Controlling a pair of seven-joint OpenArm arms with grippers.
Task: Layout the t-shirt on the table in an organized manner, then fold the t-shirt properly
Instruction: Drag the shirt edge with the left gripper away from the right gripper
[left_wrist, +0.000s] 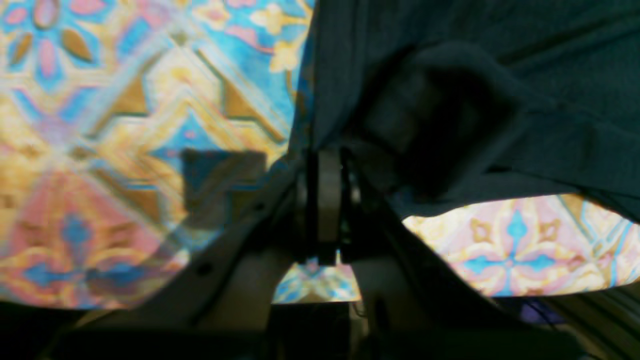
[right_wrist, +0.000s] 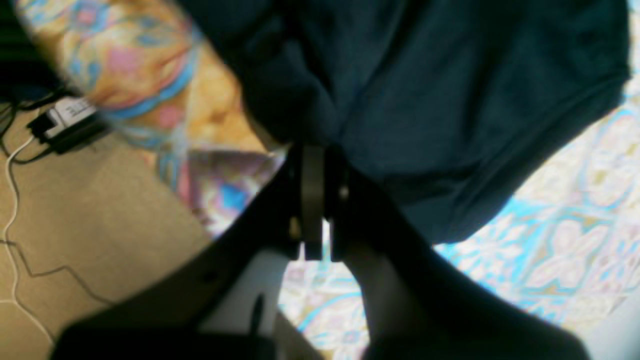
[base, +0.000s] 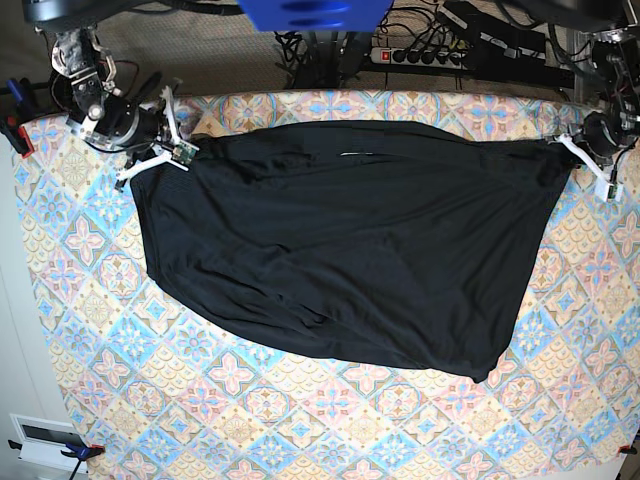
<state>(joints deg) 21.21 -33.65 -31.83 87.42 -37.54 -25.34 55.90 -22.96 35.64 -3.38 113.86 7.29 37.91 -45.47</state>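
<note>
Base view alone shows the whole t-shirt (base: 340, 240); wrist views, parts.

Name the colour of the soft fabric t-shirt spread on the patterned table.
Plain black t-shirt; the base view shows it best.

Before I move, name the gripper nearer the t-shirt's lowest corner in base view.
Left gripper, pinching the edge above that corner; right gripper pinches the opposite side.

Brown floor (right_wrist: 125, 230) left of claw, right wrist view. Pale thin cable (right_wrist: 14, 240) on it, dark cable (right_wrist: 60, 270) near. Black connector with whitish label (right_wrist: 70, 122), left of claw, farther up.
</note>
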